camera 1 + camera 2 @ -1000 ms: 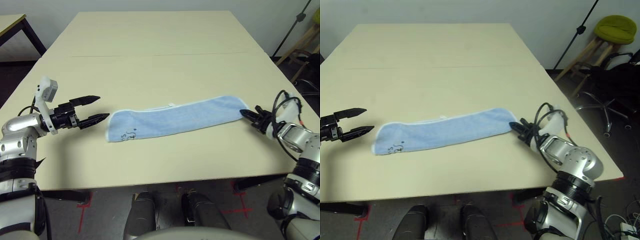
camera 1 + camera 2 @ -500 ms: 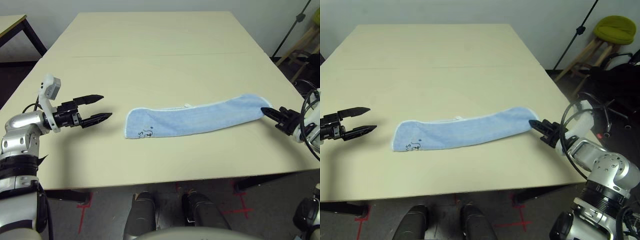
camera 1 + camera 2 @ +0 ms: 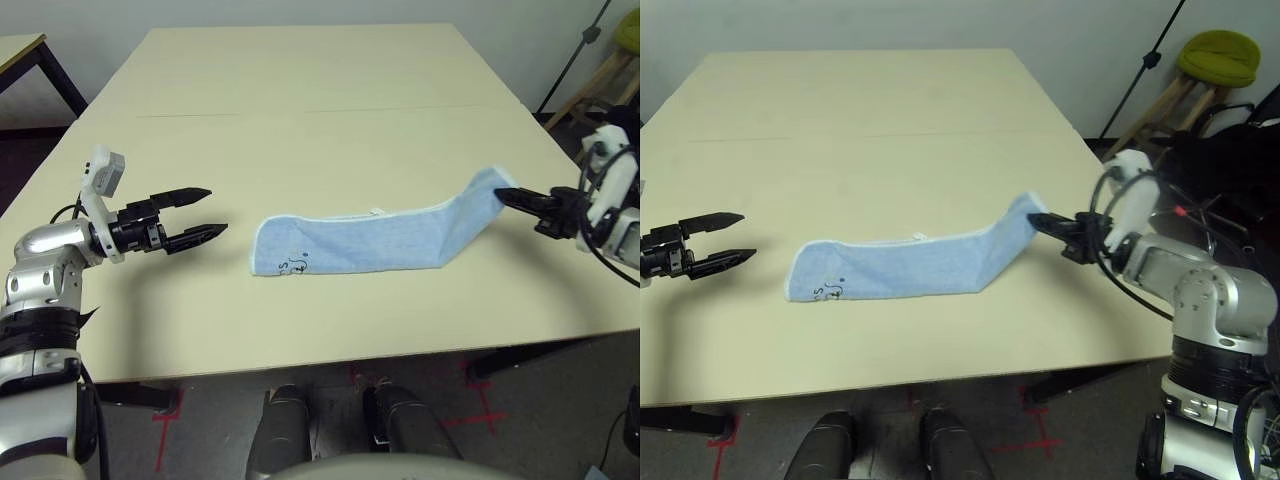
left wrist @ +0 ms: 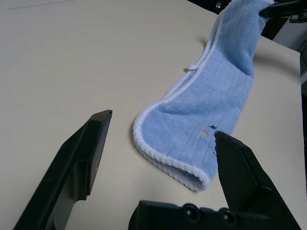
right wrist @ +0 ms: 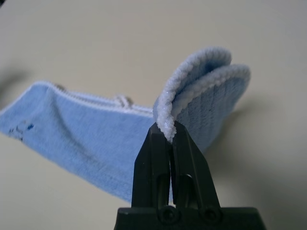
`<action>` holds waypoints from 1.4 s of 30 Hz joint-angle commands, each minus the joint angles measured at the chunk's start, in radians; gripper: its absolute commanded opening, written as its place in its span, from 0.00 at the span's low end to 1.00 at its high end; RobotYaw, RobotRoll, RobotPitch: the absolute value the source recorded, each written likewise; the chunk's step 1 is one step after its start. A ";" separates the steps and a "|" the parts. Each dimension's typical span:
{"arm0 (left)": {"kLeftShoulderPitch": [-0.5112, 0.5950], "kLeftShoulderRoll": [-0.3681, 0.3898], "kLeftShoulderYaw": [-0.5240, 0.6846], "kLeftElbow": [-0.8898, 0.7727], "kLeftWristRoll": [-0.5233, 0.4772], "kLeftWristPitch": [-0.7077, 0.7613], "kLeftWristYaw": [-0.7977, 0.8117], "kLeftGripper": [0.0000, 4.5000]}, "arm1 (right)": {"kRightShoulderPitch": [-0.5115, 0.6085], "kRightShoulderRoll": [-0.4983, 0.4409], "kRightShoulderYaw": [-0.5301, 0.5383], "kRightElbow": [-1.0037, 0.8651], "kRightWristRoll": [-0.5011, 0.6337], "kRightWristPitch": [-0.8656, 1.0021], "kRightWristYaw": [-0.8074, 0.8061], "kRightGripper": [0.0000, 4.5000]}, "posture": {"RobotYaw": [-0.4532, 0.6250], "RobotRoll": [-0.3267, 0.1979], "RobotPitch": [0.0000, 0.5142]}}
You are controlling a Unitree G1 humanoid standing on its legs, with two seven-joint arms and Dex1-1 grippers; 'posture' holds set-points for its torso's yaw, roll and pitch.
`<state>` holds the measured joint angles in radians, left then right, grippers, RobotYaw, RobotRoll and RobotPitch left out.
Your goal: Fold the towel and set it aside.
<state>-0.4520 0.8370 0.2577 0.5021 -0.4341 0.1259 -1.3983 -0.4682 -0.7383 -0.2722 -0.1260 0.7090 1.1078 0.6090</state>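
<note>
**Pinching one towel end off the table**

Showing a small dark embroidered mark near its left end, too small to read, the towel (image 3: 360, 240) is a long light-blue terry strip with white stitched edging. It lies folded lengthwise on the cream table (image 3: 300, 120). The right gripper (image 3: 503, 196) is clamped on its right end — lifted clear, drooping. The left gripper (image 3: 208, 211) hovers spread wide, empty, near the left end.

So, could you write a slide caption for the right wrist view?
Right gripper shut on the towel edge, one end raised off the table.
</note>
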 commanded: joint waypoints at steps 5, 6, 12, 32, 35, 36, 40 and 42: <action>0.016 -0.004 -0.005 -0.027 -0.008 0.009 0.008 1.00 | 0.017 0.000 0.136 -0.023 -0.053 -0.044 0.046 0.00 | 0.51 0.62 0.24; 0.015 -0.004 -0.006 -0.026 -0.008 0.009 0.009 1.00 | 0.021 0.002 0.152 -0.025 -0.062 -0.052 0.049 0.00 | 0.51 0.62 0.24; 0.008 -0.004 -0.009 -0.023 -0.009 0.009 0.010 1.00 | 0.027 0.044 0.198 -0.044 -0.068 -0.056 0.053 0.00 | 0.51 0.62 0.23; 0.037 0.002 -0.005 -0.064 -0.037 0.047 -0.018 1.00 | 0.006 0.182 0.337 -0.053 -0.133 -0.072 0.043 0.00 | 0.52 0.62 0.23; 0.041 -0.001 -0.006 -0.073 -0.041 0.051 -0.018 1.00 | 0.008 0.180 0.344 -0.052 -0.134 -0.065 0.048 0.00 | 0.52 0.62 0.23; 0.041 -0.002 -0.006 -0.074 -0.042 0.052 -0.017 1.00 | 0.009 0.180 0.346 -0.052 -0.136 -0.064 0.046 0.00 | 0.52 0.62 0.23; 0.037 -0.003 -0.007 -0.070 -0.040 0.054 -0.015 1.00 | 0.011 0.182 0.353 -0.050 -0.142 -0.066 0.046 0.00 | 0.52 0.62 0.22; 0.033 -0.004 -0.008 -0.066 -0.038 0.052 -0.013 1.00 | 0.011 0.187 0.360 -0.052 -0.144 -0.065 0.045 0.00 | 0.52 0.62 0.22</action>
<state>-0.4211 0.8372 0.2579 0.4402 -0.4719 0.1749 -1.4117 -0.4656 -0.5529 0.0671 -0.1612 0.5737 1.0342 0.6521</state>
